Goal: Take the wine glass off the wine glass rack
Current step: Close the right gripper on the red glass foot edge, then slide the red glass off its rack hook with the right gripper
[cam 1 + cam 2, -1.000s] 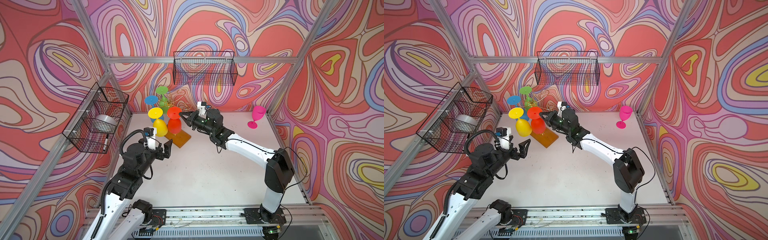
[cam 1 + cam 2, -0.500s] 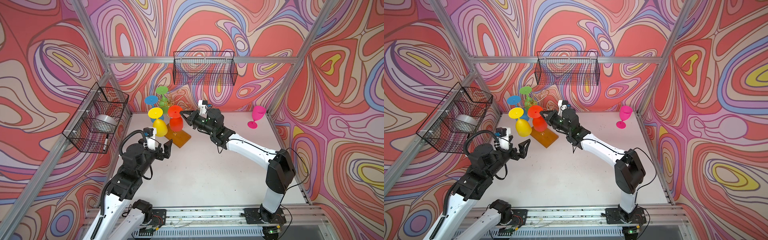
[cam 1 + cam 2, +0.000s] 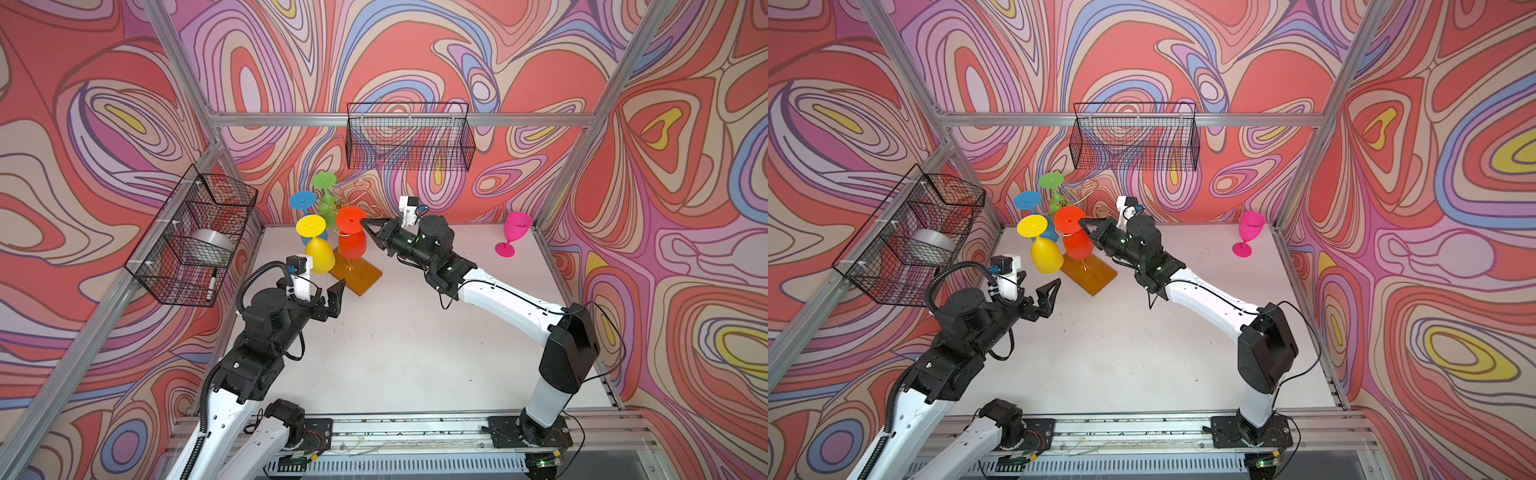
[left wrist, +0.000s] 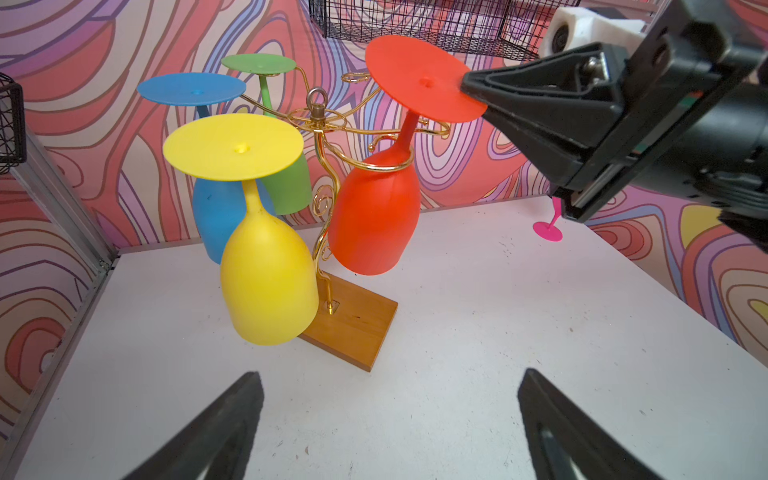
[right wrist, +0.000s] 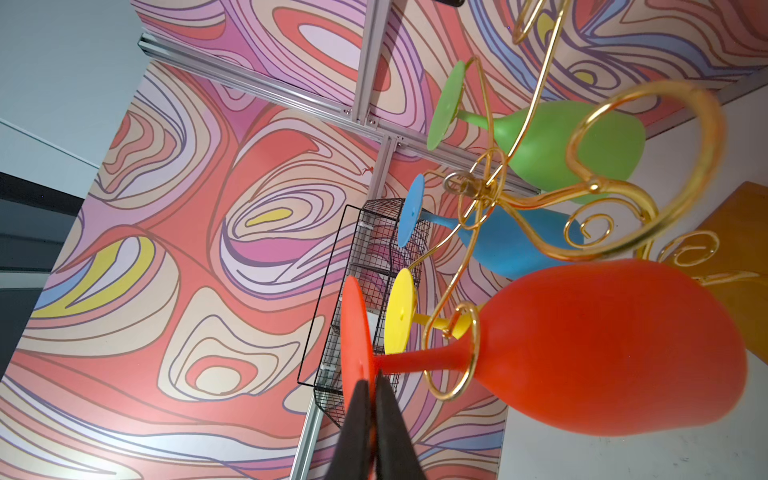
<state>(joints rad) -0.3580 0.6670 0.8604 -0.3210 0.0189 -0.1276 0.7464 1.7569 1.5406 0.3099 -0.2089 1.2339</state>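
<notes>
Right wrist view shows the right claw (image 5: 371, 380) pinching the edge of the foot disc of the red wine glass (image 5: 602, 349), which hangs bowl-down and tilted, its stem inside a gold loop of the wine glass rack (image 4: 318, 120) at the far left of the counter (image 3: 395, 353). The left claw (image 4: 390, 372) is spread wide above the counter, near the rack's amber base but apart from it. On the left wall, a black wire basket (image 3: 178, 286) holds a round silver object (image 3: 212, 245) and a marker (image 3: 212, 284).
</notes>
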